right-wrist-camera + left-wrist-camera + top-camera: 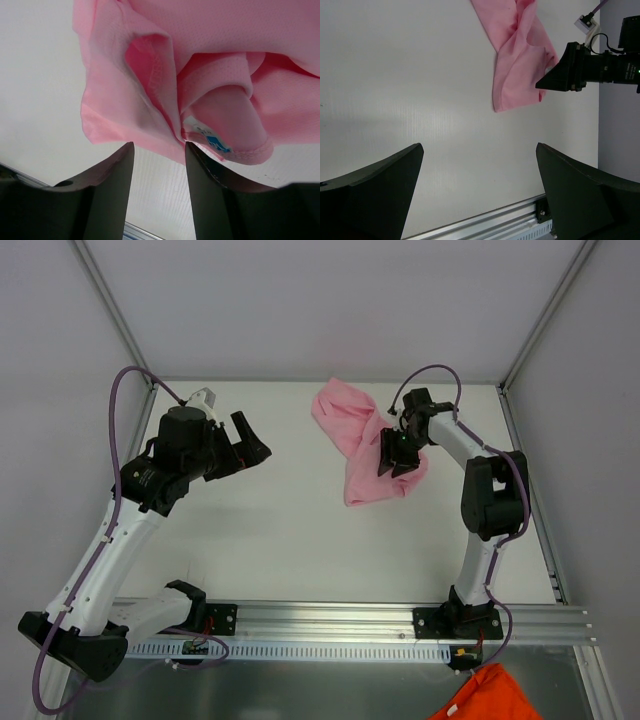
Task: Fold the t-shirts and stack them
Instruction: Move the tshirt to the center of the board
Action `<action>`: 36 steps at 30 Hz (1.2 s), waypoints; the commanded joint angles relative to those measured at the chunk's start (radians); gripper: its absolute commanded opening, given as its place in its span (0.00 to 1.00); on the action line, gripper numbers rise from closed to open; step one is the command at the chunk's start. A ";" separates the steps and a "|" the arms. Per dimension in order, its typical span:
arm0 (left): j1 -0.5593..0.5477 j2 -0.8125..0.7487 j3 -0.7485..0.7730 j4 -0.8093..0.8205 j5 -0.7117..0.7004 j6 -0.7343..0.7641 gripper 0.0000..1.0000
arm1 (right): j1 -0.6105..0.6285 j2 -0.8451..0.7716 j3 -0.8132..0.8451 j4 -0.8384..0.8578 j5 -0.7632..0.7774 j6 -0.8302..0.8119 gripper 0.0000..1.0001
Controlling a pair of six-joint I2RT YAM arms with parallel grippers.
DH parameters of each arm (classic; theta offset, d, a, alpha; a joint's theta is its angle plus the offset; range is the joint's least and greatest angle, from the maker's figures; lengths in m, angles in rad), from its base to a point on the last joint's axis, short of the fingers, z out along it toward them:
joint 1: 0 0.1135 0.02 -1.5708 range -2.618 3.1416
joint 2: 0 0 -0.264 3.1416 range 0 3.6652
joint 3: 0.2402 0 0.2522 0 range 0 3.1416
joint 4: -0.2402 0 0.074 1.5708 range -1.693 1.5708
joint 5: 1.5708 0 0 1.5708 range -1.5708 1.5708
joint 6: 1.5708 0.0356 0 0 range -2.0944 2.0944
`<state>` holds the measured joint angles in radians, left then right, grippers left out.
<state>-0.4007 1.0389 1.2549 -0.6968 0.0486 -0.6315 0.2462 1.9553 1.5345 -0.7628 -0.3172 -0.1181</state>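
The right arm reaches out from its base and bends down over the crumpled pink t-shirt (345, 420) at the far right of the table (280, 540). The right gripper (398, 458) has its jaws part-way apart, with a fold of fabric at the tips. The left arm is raised over the table's left side, the left gripper (250, 450) spread wide and empty. A small white neck label (207, 135) bears a blue mark — its writing is too small to read.

Plain white surface (280, 540) with a metal rail (340, 618) along its near edge. One crumpled light pink t-shirt (345, 420) lies on it toward the far right corner, bunched in folds.
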 commanded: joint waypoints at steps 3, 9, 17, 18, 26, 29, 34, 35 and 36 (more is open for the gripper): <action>-0.010 -0.011 0.020 0.005 -0.004 0.026 0.99 | -0.004 -0.045 -0.019 -0.023 0.006 -0.008 0.48; -0.010 -0.025 0.017 0.000 -0.012 0.024 0.99 | -0.004 -0.042 -0.028 -0.026 -0.033 -0.005 0.45; -0.010 -0.033 0.001 0.010 -0.007 0.021 0.99 | -0.004 -0.053 -0.007 -0.052 -0.037 -0.012 0.12; -0.010 -0.034 0.001 0.011 -0.004 0.021 0.99 | -0.004 -0.053 0.001 -0.056 -0.036 -0.017 0.06; -0.010 -0.039 -0.025 0.039 0.013 0.015 0.99 | -0.001 -0.072 0.116 -0.148 0.012 -0.058 0.01; -0.010 -0.022 -0.043 0.066 0.040 0.004 0.99 | 0.001 -0.079 0.248 -0.219 0.056 -0.071 0.01; -0.010 -0.011 -0.057 0.105 0.066 0.003 0.99 | 0.005 -0.081 0.453 -0.322 0.092 -0.055 0.25; -0.010 -0.010 -0.055 0.108 0.066 0.003 0.99 | 0.007 -0.081 0.449 -0.325 0.104 -0.057 0.47; -0.010 -0.010 -0.055 0.108 0.063 0.006 0.99 | 0.007 -0.088 0.432 -0.325 0.113 -0.055 0.53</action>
<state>-0.4004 1.0302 1.2015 -0.6411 0.0807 -0.6361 0.2474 1.9244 1.9366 -0.9836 -0.2497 -0.1658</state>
